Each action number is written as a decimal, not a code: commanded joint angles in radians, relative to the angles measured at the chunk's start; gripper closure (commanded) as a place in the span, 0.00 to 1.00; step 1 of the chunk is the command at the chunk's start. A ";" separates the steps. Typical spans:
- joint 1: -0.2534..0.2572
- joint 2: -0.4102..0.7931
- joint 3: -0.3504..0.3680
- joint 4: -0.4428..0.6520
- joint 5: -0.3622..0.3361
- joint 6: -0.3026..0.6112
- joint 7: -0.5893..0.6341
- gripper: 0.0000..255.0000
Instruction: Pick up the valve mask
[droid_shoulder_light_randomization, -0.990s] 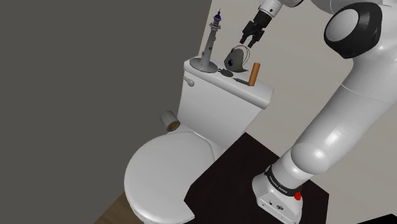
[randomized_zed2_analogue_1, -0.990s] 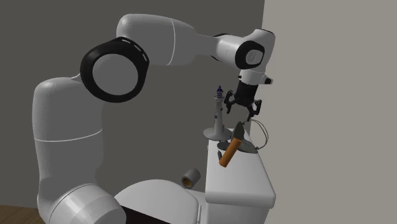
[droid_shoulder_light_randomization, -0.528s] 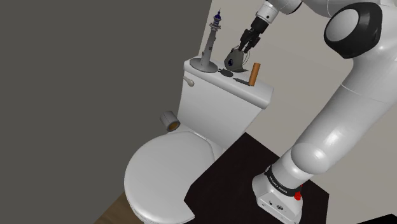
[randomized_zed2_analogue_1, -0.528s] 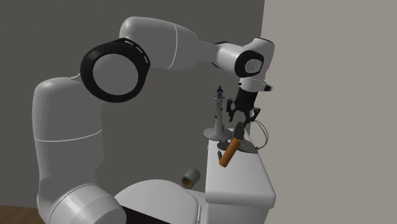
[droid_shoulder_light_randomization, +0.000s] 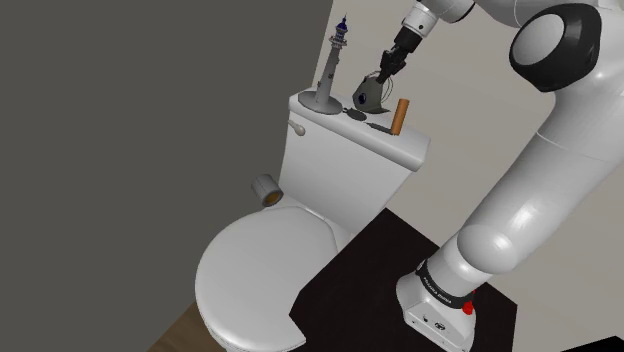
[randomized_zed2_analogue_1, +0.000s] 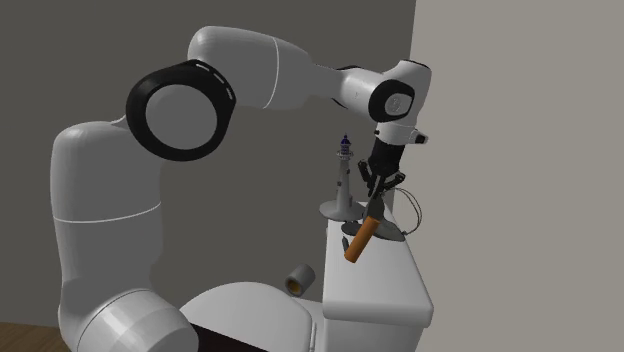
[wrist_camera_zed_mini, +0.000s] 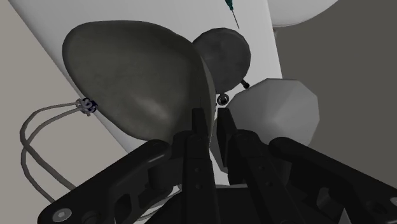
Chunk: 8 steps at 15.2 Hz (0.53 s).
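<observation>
Two black fingers (wrist_camera_zed_mini: 197, 137) of the gripper (wrist_camera_zed_mini: 210, 119) stand close together, nipped on the thin rim of the valve mask (wrist_camera_zed_mini: 133, 76) — a grey dome with a round valve (wrist_camera_zed_mini: 222, 54) and pale elastic loops (wrist_camera_zed_mini: 38, 137) at its side. In the shoulder view the mask sits on the white toilet tank lid (droid_shoulder_light_randomization: 405, 148), between a lighthouse figurine (droid_shoulder_light_randomization: 335, 65) and an orange cylinder (droid_shoulder_light_randomization: 400, 113) — the cylinder just beside it. The arm reaches down to it from above.
</observation>
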 joint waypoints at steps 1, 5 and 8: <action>-0.001 0.003 0.000 0.003 0.001 -0.001 -0.001 1.00; -0.006 0.010 -0.002 0.065 0.003 -0.056 0.009 1.00; -0.010 0.018 -0.004 0.116 0.007 -0.098 0.016 1.00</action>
